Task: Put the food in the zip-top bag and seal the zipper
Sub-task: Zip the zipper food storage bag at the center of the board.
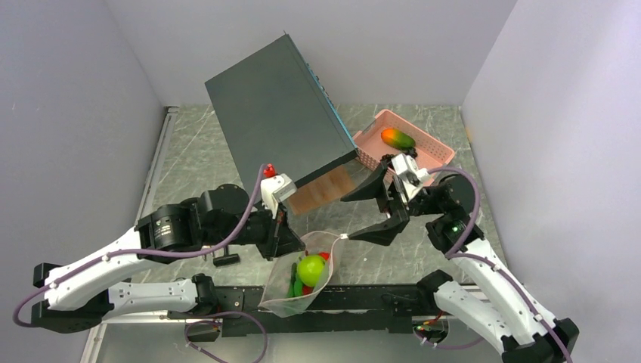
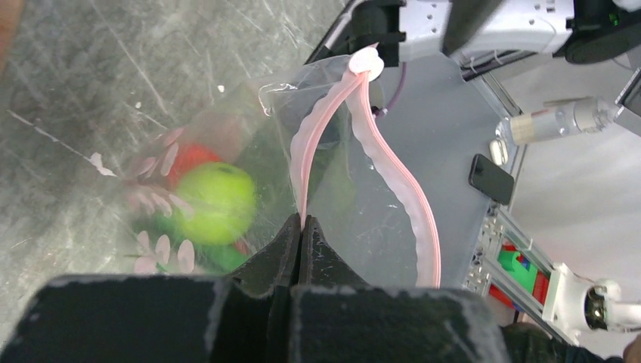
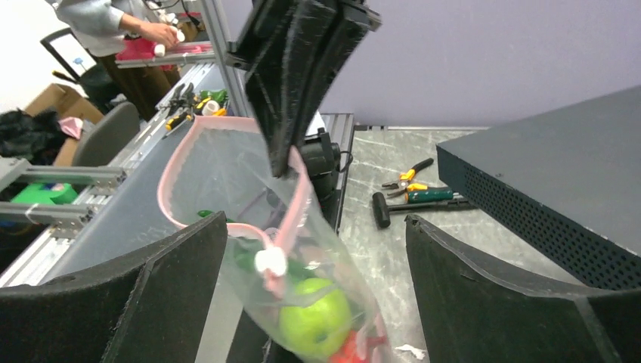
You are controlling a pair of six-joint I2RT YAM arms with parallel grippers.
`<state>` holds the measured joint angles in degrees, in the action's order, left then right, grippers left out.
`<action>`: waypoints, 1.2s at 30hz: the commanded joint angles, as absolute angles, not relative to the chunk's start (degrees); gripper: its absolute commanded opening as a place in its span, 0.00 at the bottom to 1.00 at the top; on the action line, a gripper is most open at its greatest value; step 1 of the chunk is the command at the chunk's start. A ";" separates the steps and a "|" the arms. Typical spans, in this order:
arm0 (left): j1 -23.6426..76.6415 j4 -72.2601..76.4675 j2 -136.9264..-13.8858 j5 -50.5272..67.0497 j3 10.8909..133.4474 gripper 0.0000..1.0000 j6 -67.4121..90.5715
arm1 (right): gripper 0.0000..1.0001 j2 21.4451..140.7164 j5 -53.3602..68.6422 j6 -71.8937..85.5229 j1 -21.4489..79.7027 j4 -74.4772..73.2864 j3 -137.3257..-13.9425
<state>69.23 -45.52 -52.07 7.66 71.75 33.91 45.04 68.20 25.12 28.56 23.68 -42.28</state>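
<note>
The zip-top bag hangs from my left gripper, which is shut on the pink zipper partway along one side of the open mouth. Inside lie a lime-green round fruit, red pieces and green pods. The white slider sits at the far end of the zipper. My right gripper stands open with the slider end of the bag between its fingers, which do not touch it. An orange-green mango lies in the pink basket.
A large dark box leans over the middle of the table, close behind both grippers. Orange-handled pliers and a small hammer lie on the table beside the box. The bag hangs over the table's near edge.
</note>
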 commanded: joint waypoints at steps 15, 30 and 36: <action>62.95 -43.20 -48.58 8.06 72.71 0.00 34.61 | 0.86 44.53 66.91 25.53 28.85 35.35 -35.55; 62.53 -39.45 -50.41 11.40 72.39 0.00 35.44 | 0.55 50.65 64.46 29.03 37.75 46.45 -30.58; 62.49 -39.42 -50.08 11.63 71.63 0.00 35.75 | 0.34 50.48 63.52 27.51 37.93 46.06 -29.53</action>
<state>62.76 -43.51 -50.83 10.57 71.61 35.18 51.27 64.53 28.71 37.65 41.54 -29.98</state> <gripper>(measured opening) 0.012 0.401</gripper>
